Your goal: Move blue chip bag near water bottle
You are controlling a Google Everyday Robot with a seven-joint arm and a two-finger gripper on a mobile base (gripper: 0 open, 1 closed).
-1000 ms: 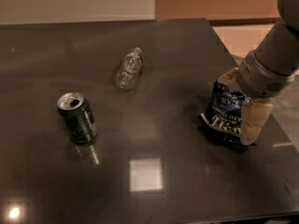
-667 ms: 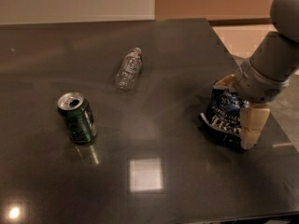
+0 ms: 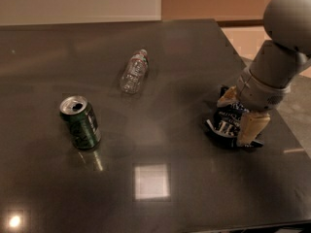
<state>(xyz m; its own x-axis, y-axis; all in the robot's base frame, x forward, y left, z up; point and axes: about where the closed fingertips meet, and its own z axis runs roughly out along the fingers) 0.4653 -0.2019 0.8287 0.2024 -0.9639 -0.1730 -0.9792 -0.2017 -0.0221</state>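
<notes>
Camera view: jaws still astride bag (image 3: 225, 125)

Claw (image 3: 238, 120) low at far right, downturned.

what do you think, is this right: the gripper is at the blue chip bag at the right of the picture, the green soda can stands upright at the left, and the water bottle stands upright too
Not quite. The camera view shows the water bottle lying on its side, not standing. The rest holds: the gripper is at the blue chip bag at the right of the picture, and the green soda can stands upright at the left.
</notes>
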